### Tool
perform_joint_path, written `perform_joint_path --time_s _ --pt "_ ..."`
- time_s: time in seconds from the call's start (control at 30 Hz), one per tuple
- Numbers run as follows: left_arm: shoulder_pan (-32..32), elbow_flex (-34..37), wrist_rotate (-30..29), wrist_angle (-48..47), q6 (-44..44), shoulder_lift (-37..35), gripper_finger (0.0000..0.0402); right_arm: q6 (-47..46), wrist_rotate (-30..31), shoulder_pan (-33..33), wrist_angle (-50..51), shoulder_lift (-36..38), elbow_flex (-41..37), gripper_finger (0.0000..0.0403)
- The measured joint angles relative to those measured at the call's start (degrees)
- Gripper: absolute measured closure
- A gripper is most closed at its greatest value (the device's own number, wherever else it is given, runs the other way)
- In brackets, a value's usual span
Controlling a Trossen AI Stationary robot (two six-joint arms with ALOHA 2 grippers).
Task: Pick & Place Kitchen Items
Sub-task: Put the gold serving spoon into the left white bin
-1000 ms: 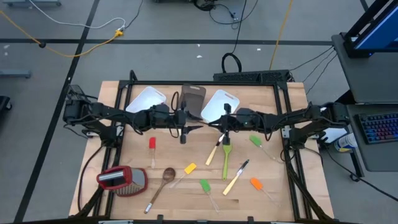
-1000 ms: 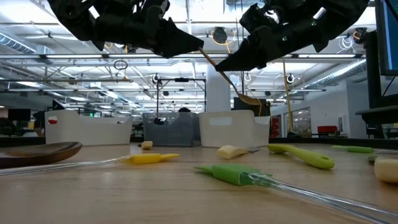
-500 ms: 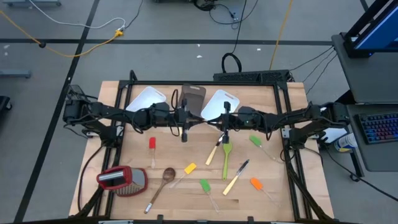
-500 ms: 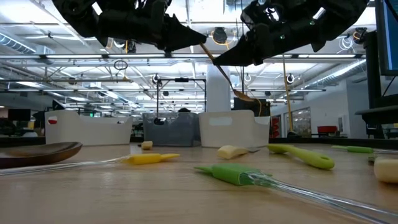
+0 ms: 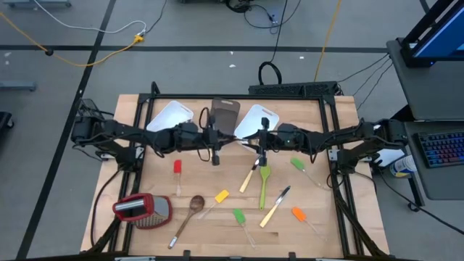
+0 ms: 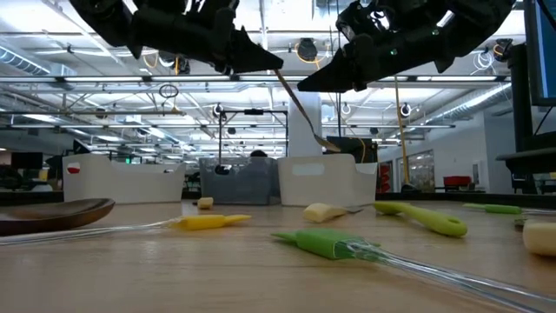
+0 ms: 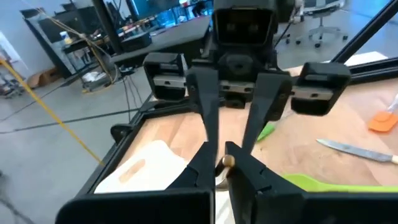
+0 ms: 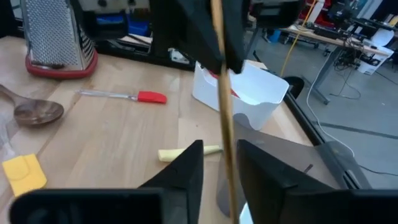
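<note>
A thin wooden spoon (image 6: 300,109) hangs in the air over the middle of the table, in front of the tubs. My left gripper (image 5: 234,141) comes in from the left and is shut on the spoon's top end, seen close up in the left wrist view (image 7: 221,165). My right gripper (image 5: 251,143) faces it from the right and is open. Its two fingers stand on either side of the spoon's handle (image 8: 224,124) with a gap on each side. Other kitchen items lie on the table below. My left gripper pinches the free end of the wooden spoon's handle (image 7: 225,162) between its two fingers. The fingers (image 6: 265,61) come from the table's left, slanting a little downward. The spoon hangs slanting below them with its bowl (image 6: 327,146) lowest, clear of the table.
At the far edge stand two white tubs (image 5: 171,116) (image 5: 255,122) with a dark tub (image 5: 225,116) between them. On the table lie a red spatula (image 5: 177,168), a grater (image 5: 142,210), a second wooden spoon (image 5: 194,204), a yellow spatula (image 5: 220,196), a green spoon (image 5: 264,181) and an orange spatula (image 5: 298,214).
My left gripper has shut on the end of the spoon's handle. My right gripper has opened and let the handle go. The spoon now hangs steeper from the left gripper, and its bowl has swung down and toward the table's left.
</note>
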State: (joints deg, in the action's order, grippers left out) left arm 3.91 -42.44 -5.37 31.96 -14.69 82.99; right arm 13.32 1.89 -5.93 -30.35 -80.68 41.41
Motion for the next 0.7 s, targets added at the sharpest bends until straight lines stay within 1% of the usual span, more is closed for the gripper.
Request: perform_joint_path --time_s 0.07,0.17,0.23,0.43,0.5,0.6,0.7 --pt "-0.7 0.0 -2.3 -3.3 0.3 -1.5 0.0394 0.0 0.0 0.0 0.2 0.0 0.0 0.0293" --pt "-2.1 0.0 -5.9 -5.8 0.7 -4.2 0.0393 0.0 0.0 0.0 0.2 0.0 0.0 0.0278" --pt "-3.3 0.0 -8.3 -9.5 0.7 -6.7 0.0394 0.0 0.0 0.0 0.3 0.0 0.0 0.027" --pt "-6.4 0.0 -14.6 -16.1 1.9 -13.3 0.0393 0.0 0.0 0.0 0.7 0.0 0.0 0.0258" --pt "-7.5 0.0 -18.1 -20.1 1.8 -15.8 0.0395 0.0 0.0 0.0 0.8 0.0 0.0 0.0257" --pt "-8.8 0.0 -23.0 -23.6 1.8 -18.6 0.0394 0.0 0.0 0.0 1.2 0.0 0.0 0.0257" --pt "-9.9 0.0 -28.7 -27.5 4.5 -21.4 0.0393 -0.1 0.0 0.0 1.9 0.0 0.0 0.0257"
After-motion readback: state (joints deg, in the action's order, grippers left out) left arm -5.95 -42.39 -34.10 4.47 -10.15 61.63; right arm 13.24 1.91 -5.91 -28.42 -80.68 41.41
